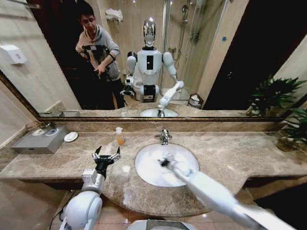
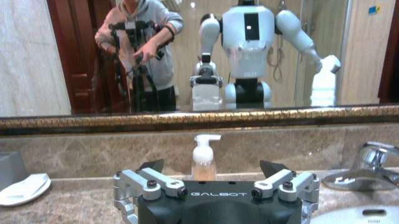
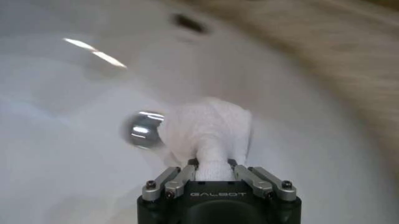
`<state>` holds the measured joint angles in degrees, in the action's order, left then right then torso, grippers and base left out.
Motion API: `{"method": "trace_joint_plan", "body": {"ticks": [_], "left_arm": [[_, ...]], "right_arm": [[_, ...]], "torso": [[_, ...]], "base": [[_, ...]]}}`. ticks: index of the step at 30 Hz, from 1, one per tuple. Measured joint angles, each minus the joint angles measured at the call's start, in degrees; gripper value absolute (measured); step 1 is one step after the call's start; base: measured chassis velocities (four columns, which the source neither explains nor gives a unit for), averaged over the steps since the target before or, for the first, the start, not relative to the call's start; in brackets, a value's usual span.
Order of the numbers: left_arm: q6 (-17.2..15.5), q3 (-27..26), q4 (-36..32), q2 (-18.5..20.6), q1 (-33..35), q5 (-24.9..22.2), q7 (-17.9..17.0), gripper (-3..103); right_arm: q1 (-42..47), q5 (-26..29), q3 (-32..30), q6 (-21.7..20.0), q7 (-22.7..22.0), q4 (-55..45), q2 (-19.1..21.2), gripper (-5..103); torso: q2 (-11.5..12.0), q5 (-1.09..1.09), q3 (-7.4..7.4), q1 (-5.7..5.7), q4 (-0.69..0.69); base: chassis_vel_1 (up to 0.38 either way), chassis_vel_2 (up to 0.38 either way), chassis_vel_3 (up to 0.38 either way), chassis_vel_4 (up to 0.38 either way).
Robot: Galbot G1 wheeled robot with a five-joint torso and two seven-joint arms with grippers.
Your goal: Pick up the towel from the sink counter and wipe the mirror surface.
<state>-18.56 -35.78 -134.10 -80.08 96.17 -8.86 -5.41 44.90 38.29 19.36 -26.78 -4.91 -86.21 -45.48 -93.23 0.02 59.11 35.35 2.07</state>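
White towel pinched in right tool (over basin).

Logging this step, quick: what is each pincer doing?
Left pincer: open, empty, above the sink counter.
Right pincer: closed on the towel, over the basin.

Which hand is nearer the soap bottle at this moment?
Left. The left hand hovers open over the sink counter just in front of the soap bottle. The right hand is farther off over the basin, shut on the towel.
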Motion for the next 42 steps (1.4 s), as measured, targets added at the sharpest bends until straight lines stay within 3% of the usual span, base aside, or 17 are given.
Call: {"method": "trace_joint_plan", "body": {"ticks": [4,6,7,9,12,15,16,18,21,24,25,28,30,31,35,38,42], "left_arm": [[0.0,-0.01,0.0,0.0,0.02,0.0,0.0,100],[0.0,-0.01,0.0,0.0,0.02,0.0,0.0,100],[0.0,-0.01,0.0,0.0,0.02,0.0,-0.01,100],[0.0,-0.02,0.0,0.01,0.02,0.0,-0.01,100],[0.0,0.0,0.0,0.0,0.02,0.0,0.01,100],[0.0,-0.02,0.0,0.01,0.02,0.0,-0.01,100],[0.0,-0.01,0.0,0.0,0.01,0.0,0.0,100],[0.0,0.0,0.0,0.0,0.02,0.0,0.0,100],[0.0,-0.01,0.0,0.0,0.02,0.0,0.0,100],[0.0,-0.01,0.01,0.0,0.01,0.0,0.0,100],[0.0,0.0,0.0,0.0,0.01,0.0,0.0,100],[0.0,-0.01,0.0,0.0,0.02,0.0,0.0,100],[0.0,-0.02,0.0,0.0,0.02,0.0,-0.01,100],[0.0,-0.02,0.0,0.0,0.02,0.0,-0.01,100],[0.0,-0.01,0.0,0.0,0.01,0.0,0.0,100],[0.0,-0.01,0.0,0.0,0.02,0.0,0.0,100],[0.0,-0.01,0.0,0.0,0.02,0.0,0.0,100]], "right_arm": [[0.77,-0.46,-2.15,0.1,1.03,-1.85,4.66,18],[0.69,-0.61,-2.22,-0.24,1.09,-1.94,4.66,18],[0.52,-1.19,-2.04,-0.67,0.93,-1.83,3.75,18],[0.48,-1.67,-1.48,-0.82,0.52,-1.56,2.5,18],[-0.34,-2.3,3.43,-1.61,-1.35,-2.03,-4.17,18],[-2.42,-1.82,7.03,-2.29,-2.5,-2.8,-7.83,18],[-4.79,-0.65,10.61,-2.83,-3.77,-3.4,-12.01,18],[-7.12,0.83,13.76,-3.43,-5.15,-4.03,-16.58,18],[-8.66,2.14,15.29,-4.21,-6.33,-4.66,-19.78,18],[-9.1,2.47,15.46,-4.31,-6.38,-4.49,-19.98,18],[-9.01,2.29,14.79,-4.09,-5.79,-3.86,-19.02,18],[-7.84,0.75,12.12,-3.31,-4.21,-2.33,-15.79,18],[-5.96,-1.51,9.14,-1.81,-1.65,-1.77,-9.04,18],[-5.96,-1.51,9.14,-1.81,-1.65,-1.77,-9.04,18],[-1.62,-7.67,2.61,0.7,2.14,-2.72,1.03,18],[0.2,-9.86,-0.42,1.52,3.16,-4.59,4.42,18],[-0.19,-9.77,-0.9,1.35,3.45,-4.85,4.16,18]], "torso": [[-0.01,0.01,0.0,-0.01,0.05],[-0.01,0.0,0.01,-0.01,0.05],[-0.01,-0.14,0.0,-0.01,-0.05],[-0.01,-0.17,0.0,0.0,-0.07],[0.02,0.02,0.05,0.03,-0.05],[0.03,-0.02,0.05,0.04,-0.02],[0.03,-0.02,0.04,0.04,0.03],[0.03,-0.02,0.04,0.04,0.05],[0.02,-0.07,0.03,0.02,0.03],[0.02,-0.08,0.03,0.02,-0.02],[0.02,0.0,0.03,0.02,0.02],[0.02,-0.03,0.03,0.02,0.04],[0.02,0.0,0.03,0.03,0.0],[0.02,0.0,0.03,0.03,0.0],[0.02,0.0,0.02,0.02,-0.05],[0.01,0.0,0.02,0.01,-0.03],[0.01,-0.03,0.02,0.01,0.0]], "base": [[0.0,0.0,0.0,0.0],[0.0,0.0,0.0,0.0],[0.0,0.0,0.0,0.0],[0.0,0.0,0.0,0.0],[0.0,0.0,0.0,0.0],[0.0,0.0,0.0,0.0],[0.0,0.0,0.0,0.0],[0.0,0.0,0.0,0.0],[0.0,0.0,0.0,0.0],[0.0,0.0,0.0,0.0],[0.0,0.0,0.0,0.0],[0.0,0.0,0.0,0.0],[0.0,0.0,0.0,0.0],[0.0,0.0,0.0,0.0],[0.0,0.0,0.0,0.0],[0.0,0.0,0.0,0.0],[0.0,0.0,0.0,0.0]]}}
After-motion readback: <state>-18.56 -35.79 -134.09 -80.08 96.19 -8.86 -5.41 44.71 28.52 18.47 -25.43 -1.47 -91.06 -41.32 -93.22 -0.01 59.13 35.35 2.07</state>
